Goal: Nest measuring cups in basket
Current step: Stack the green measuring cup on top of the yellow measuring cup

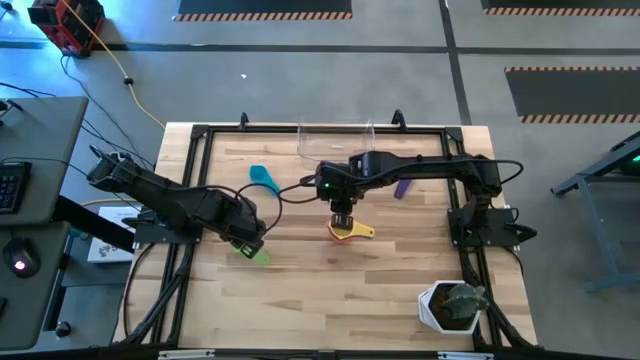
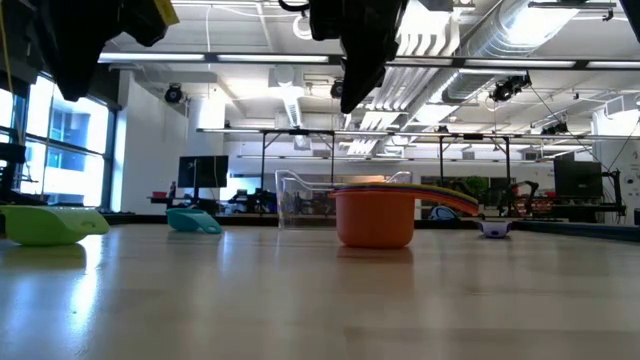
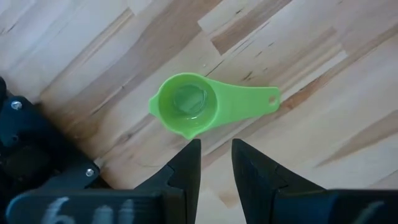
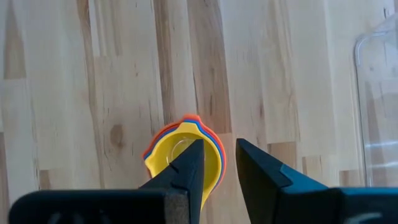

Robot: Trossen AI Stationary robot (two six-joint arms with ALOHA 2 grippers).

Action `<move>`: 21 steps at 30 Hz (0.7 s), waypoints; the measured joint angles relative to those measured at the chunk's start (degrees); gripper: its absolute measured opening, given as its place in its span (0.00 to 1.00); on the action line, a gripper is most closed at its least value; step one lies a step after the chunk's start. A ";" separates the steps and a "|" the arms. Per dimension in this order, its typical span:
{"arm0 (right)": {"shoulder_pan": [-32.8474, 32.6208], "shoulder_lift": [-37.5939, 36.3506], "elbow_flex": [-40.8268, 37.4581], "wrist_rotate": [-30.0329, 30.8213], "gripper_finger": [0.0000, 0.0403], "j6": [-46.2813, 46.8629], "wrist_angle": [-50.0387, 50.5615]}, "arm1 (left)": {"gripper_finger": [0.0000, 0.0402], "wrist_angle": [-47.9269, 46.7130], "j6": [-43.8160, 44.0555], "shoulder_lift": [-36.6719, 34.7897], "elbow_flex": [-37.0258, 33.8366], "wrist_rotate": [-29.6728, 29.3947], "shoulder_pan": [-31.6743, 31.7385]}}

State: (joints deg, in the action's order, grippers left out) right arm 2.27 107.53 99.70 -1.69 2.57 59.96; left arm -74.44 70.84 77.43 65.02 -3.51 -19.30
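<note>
**Both grippers hang over cups on the wooden table**

We see the right gripper hanging above a nested stack of small round plastic measuring cups near the middle of the light wooden table. In the right wrist view its two dark fingers are spread a little with nothing between them, and the yellow cup sits on top of the stack with orange and blue rims showing around it. In the low view the stack stands on the table with the orange cup as its outer wall, and the gripper is clearly above it, not touching.

We find the left gripper at the left side of the table, over the green plastic measuring cup. Its fingers are slightly apart and empty; the green cup lies upright just beyond the tips, its flat handle pointing away to one side.

The teal cup lies on the table behind the left gripper, and the purple cup lies partly under the right arm. The clear rectangular plastic basket stands at the far edge of the table; we see no cups inside it. A white pot with a green plant stands at the near right corner.
</note>
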 joint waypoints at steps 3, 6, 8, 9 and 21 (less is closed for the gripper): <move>0.02 0.00 0.00 0.00 0.21 0.00 -0.06 | 0.20 1.82 0.14 -0.02 -2.45 0.07 0.01; -0.01 0.00 0.00 0.00 0.21 0.00 -0.31 | 0.20 2.47 0.98 -0.02 -5.17 0.21 0.01; 0.02 0.00 0.00 0.00 0.21 0.00 -0.54 | 0.20 3.18 1.10 -0.02 -6.80 0.23 0.33; 0.02 0.00 0.00 0.00 0.21 0.00 -0.78 | 0.20 3.99 1.03 -0.02 -7.66 0.26 0.70; 0.02 -0.02 0.00 0.00 0.21 0.50 -1.39 | 0.20 13.34 -16.37 0.02 -16.38 1.06 6.64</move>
State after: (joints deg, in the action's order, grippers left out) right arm 2.28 107.50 99.70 -1.69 3.07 58.57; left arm -61.10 54.47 77.45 48.63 -2.45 -12.66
